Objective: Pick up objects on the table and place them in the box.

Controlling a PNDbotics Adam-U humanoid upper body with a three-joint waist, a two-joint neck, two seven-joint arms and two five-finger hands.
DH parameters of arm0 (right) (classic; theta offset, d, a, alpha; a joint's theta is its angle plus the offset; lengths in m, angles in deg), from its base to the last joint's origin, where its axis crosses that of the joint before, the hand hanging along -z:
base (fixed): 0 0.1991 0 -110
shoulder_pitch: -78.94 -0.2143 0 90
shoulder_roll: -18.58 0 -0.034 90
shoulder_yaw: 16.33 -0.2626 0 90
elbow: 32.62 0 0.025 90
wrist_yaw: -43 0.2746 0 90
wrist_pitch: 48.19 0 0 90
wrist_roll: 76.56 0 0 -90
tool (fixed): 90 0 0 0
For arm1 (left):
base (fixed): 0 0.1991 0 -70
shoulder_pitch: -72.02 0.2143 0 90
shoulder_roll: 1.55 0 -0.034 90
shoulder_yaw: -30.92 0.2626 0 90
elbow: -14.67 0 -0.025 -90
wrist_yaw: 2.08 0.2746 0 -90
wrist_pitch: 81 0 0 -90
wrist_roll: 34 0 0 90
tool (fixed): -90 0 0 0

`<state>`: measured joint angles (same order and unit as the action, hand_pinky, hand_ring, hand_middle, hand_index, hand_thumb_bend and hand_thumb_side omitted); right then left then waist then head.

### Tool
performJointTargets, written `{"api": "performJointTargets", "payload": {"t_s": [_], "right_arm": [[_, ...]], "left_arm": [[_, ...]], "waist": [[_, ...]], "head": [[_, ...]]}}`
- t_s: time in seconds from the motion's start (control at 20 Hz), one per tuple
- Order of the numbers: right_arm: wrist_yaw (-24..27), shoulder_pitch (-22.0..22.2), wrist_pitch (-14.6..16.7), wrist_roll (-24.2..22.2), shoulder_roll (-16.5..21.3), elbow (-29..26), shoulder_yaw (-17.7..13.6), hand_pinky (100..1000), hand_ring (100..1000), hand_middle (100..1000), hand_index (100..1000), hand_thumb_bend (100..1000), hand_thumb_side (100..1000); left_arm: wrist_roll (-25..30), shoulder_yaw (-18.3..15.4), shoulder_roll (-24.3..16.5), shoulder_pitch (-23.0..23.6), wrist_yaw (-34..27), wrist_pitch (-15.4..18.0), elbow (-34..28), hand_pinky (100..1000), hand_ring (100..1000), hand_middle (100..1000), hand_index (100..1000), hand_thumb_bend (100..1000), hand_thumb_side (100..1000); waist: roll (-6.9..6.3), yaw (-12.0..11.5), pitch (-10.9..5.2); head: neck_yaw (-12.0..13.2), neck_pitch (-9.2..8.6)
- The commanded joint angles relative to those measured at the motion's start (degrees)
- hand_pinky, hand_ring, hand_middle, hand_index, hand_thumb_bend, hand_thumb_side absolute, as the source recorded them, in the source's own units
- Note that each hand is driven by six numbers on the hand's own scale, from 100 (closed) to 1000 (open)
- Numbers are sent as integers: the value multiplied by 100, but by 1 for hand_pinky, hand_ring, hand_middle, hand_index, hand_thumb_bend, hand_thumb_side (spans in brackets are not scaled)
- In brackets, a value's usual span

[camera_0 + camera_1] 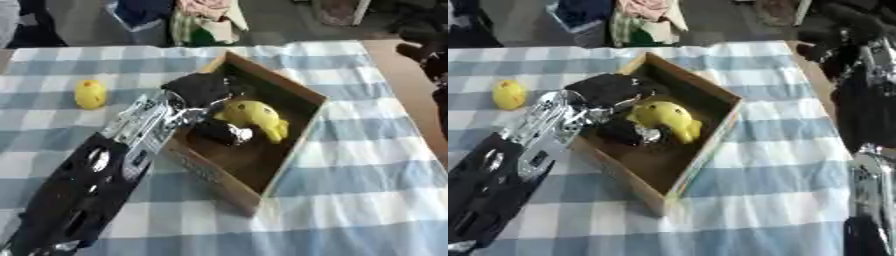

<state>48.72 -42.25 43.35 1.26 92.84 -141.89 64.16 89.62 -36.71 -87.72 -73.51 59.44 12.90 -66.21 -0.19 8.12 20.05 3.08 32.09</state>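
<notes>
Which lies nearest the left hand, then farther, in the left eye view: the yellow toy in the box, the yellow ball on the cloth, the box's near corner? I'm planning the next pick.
From the left hand:
1. Yellow toy, just right of it, inside the box.
2. Yellow ball, on the cloth to its left.
3. Near corner, toward the camera.

We are seeing the robot's black left hand (203, 89) lying over the far-left wall of the brown cardboard box (289, 145), hiding part of that rim. Its fingers are blurring into a dark shape with a pale glint (226, 133) inside the box, so we are failing to tell grip or object. The black-and-silver right arm (868, 100) is being cut off by the right edge, its hand unclear.
</notes>
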Motion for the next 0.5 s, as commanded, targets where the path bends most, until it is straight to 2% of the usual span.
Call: {"api": "performJointTargets", "payload": {"t_s": [0.05, 0.2, 0.5], "right_arm": [[22, -30, -23, 12, 39, -154, -14, 822, 794, 455, 831, 100, 755], [14, -14, -30, 9, 33, -158, -13, 822, 794, 455, 831, 100, 753], [8, 11, -39, 18, 32, -164, -18, 822, 794, 455, 831, 100, 751]], "left_arm": [[44, -92, -115, -97, -18, -7, -182, 760, 933, 922, 1000, 350, 966], [78, -113, -141, -108, -101, -2, -280, 757, 932, 928, 1000, 313, 912], [-82, -250, -249, -154, -429, -158, -731, 729, 907, 895, 1000, 191, 869]], "waist": [[19, -7, -172], [22, -13, -183], [28, -51, -213]], "head": [[-11, -59], [-12, -51], [-3, -46]]}}
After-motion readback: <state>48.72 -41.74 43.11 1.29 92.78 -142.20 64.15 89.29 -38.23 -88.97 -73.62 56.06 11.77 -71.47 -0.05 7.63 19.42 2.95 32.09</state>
